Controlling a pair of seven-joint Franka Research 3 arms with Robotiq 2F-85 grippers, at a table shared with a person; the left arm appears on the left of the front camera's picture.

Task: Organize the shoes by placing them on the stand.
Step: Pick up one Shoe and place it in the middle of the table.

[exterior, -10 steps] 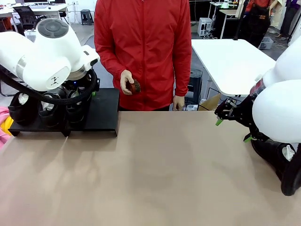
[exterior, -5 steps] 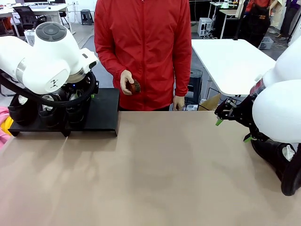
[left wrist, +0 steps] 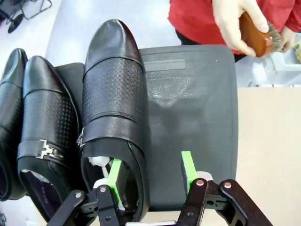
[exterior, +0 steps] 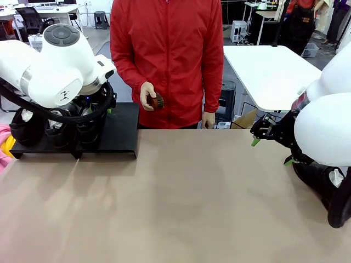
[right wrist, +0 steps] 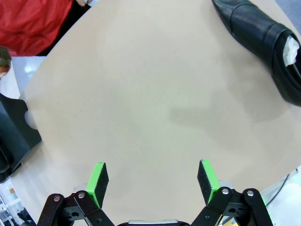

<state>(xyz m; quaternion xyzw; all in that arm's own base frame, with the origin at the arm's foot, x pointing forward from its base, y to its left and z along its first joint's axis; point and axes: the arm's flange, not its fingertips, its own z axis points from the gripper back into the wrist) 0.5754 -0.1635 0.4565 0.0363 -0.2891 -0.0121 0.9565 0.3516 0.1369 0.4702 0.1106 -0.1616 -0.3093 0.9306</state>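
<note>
At the far left of the counter sits the stand, a flat black platform. Three black shoes stand on it side by side, toes pointing away from the robot. The left tool is over the stand. One green pad is inside the heel opening of the shoe nearest the stand's bare half, and the other pad is outside that shoe's wall, above the bare stand. The jaws stand part way open around the wall; I cannot tell if they press it. The next shoe has a small silver buckle.

In the middle, a person in a red jacket stands at the far side of the counter. One hand holds a small brown brush.

On the right, the right tool hangs over the bare counter with its green pads wide apart and nothing between them. One more black shoe lies on the counter at the right edge, with white paper inside it.
</note>
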